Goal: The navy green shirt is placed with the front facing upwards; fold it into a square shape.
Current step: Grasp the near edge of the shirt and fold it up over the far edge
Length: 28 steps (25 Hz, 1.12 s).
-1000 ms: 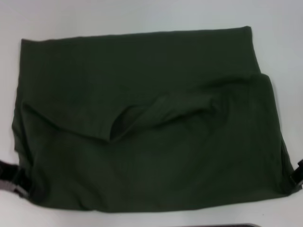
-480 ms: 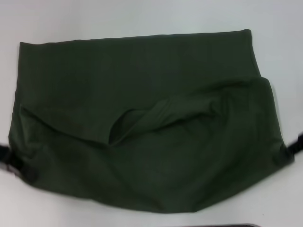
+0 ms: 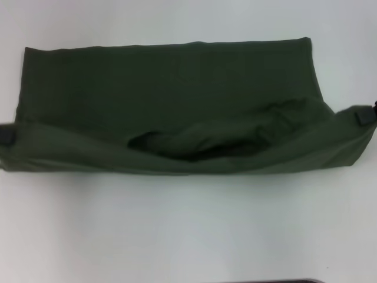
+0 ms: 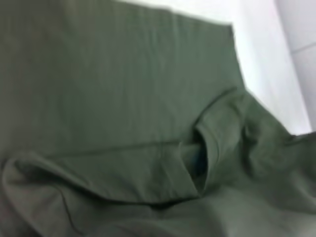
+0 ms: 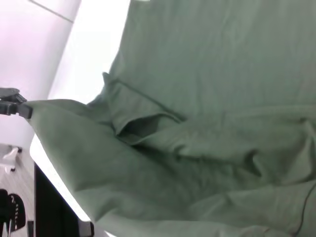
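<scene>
At the far left edge of the head view, the left gripper (image 3: 6, 136) is clamped on the near left corner of the navy green shirt (image 3: 171, 82), only a dark bit of it showing against the cloth. The shirt lies spread wide across the white table (image 3: 188, 230), its far edge flat and straight, while the near part is raised and carried over the lower layer, forming a long fold with a sagging dark pocket near the middle. In the left wrist view the collar opening (image 4: 200, 160) shows with a blue mark inside. At the right edge, the right gripper (image 3: 366, 114) grips the near right corner of the shirt, holding it taut above the table.
</scene>
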Available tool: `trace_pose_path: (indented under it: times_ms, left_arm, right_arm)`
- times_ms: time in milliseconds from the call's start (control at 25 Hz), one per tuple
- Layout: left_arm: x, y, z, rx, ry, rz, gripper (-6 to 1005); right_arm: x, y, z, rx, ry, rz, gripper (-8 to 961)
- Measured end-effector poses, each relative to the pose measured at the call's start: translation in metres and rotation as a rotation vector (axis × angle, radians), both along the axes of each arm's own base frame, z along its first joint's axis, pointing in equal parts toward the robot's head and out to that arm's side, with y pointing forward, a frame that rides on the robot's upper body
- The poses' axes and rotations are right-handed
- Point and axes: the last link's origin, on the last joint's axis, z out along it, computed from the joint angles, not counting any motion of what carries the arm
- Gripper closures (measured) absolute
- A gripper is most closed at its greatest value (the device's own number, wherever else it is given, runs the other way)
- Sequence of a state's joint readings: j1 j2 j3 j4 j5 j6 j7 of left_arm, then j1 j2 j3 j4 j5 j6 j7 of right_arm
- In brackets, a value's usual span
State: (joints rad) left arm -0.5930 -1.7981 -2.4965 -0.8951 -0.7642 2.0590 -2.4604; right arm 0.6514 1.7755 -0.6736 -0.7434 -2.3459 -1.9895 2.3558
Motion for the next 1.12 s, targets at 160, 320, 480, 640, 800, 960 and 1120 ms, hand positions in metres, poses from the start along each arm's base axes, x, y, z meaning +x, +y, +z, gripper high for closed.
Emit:
trace_pose_path:
  times_ms: [160,320,480,640,800,960,1120]
  left_arm:
    - [0.0,0.001,0.013,0.068,-0.026,-0.016,992]
    - [0.001,0.001,0.017,0.092,-0.049,-0.032,992]
    - [0.002,-0.002,0.023,0.138,-0.108,-0.065,992]
    - [0.001,-0.007,0.026,0.168,-0.142,-0.086,992]
    - [-0.002,-0.009,0.027,0.18,-0.15,-0.087,992]
    - [-0.012,-0.016,0.02,0.133,-0.114,-0.051,992]
    - [-0.023,-0.025,0.014,0.079,-0.058,-0.007,992]
  right_arm:
    - [0.0,0.001,0.007,0.026,0.013,0.0,899]
    - [0.001,-0.001,0.009,0.037,0.024,-0.005,899]
    - [0.0,0.001,0.017,0.079,0.059,-0.004,900]
    - [0.002,0.001,0.025,0.11,0.078,-0.011,900]
    - [0.004,0.0,0.024,0.111,0.079,-0.016,899]
    - [0.008,-0.006,0.012,0.054,0.059,-0.024,899]
    - [0.015,-0.013,0.005,-0.008,0.011,-0.042,899]
